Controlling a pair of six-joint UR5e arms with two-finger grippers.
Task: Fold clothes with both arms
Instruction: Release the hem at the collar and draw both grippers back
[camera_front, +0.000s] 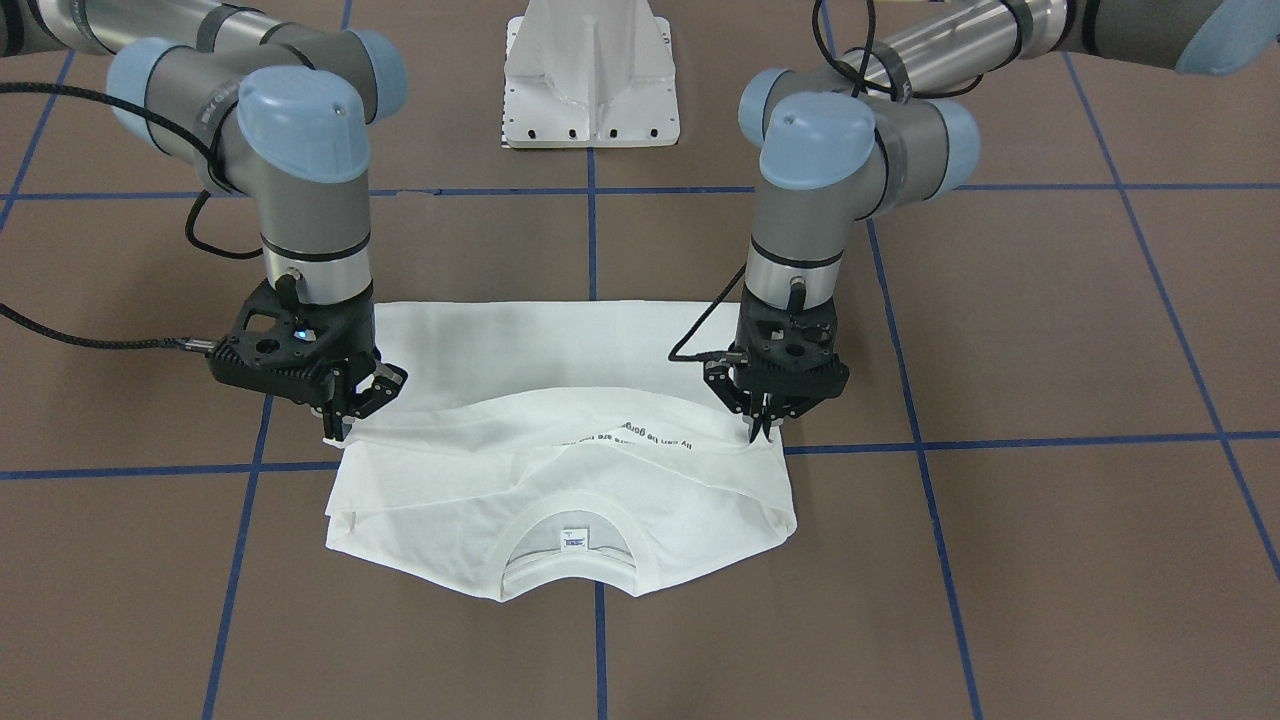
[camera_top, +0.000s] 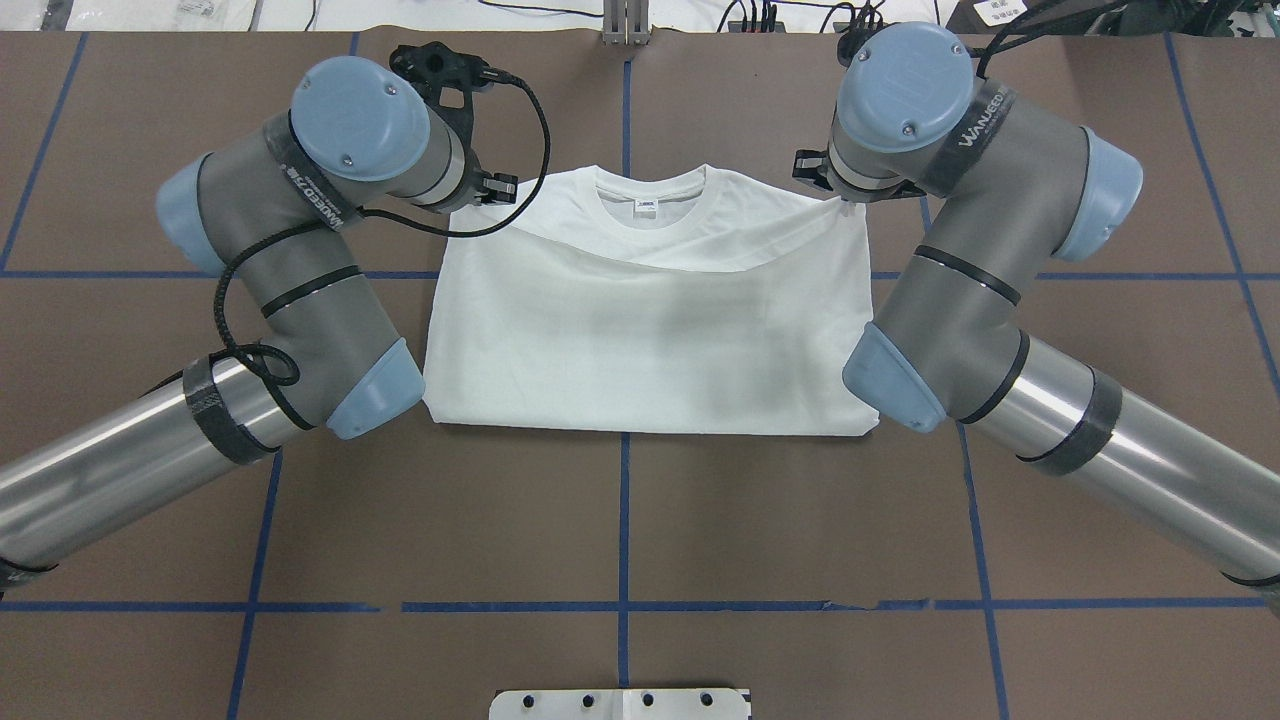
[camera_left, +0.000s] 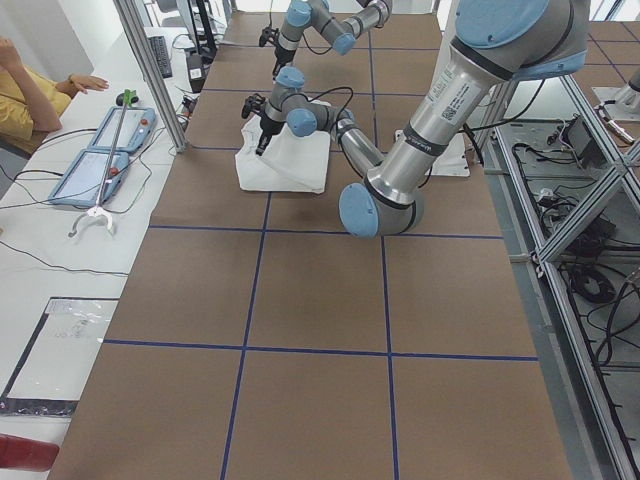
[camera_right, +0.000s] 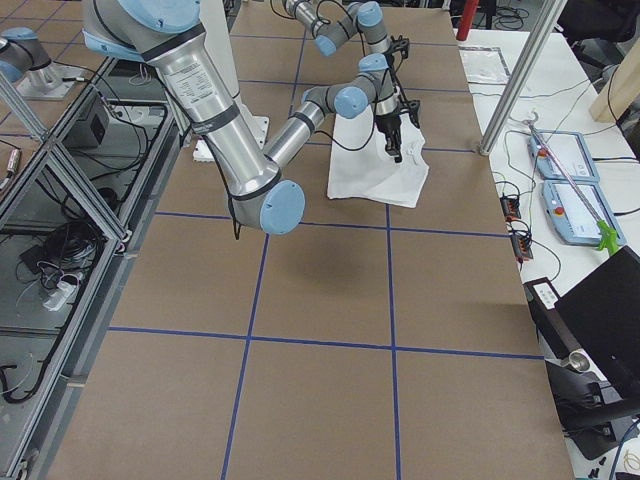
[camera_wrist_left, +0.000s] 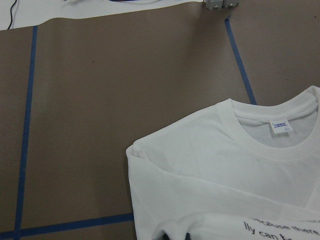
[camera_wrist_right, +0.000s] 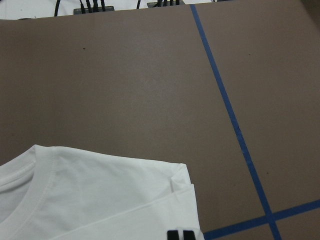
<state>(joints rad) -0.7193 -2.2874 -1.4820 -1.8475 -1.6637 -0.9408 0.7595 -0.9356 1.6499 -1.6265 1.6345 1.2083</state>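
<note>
A: Item one, shirt (camera_front: 560, 520); location?

B: White, lying mid-table (camera_front: 1050, 560) between the two arms; collar (camera_front: 570, 575) and neck label (camera_front: 573, 538) on the side away from the robot; the robot-side half turned over toward the collar, printed text lines (camera_front: 640, 432) showing upside down along its lifted edge.

A: Items two and three, the grippers?

B: Left gripper (camera_front: 765, 430) pinched tight on one corner of that turned edge; right gripper (camera_front: 340, 422) clamped likewise on the other corner; both raised, well above the cloth.

A: Step in hand, by judgement?

B: Laying the turned layer down short of the collar; advised: both corners level and moved in step; cloth drawn taut between them, since the middle of the edge lags back toward the robot; corners set square over the sides beneath; fingers to let go only once the layer rests flat.

A: Discrepancies between views?

B: Front view: fingers and print visible; overhead: both grippers partly hidden under the wrist joints, print unseen, but the fold line nearest the robot shows straight and the lagging edge is plain; left wrist view: label and print close up; right wrist view: bare shoulder corner, two black fingertips (camera_wrist_right: 179, 235) at the bottom margin; side views: too small to judge the fingers.
</note>
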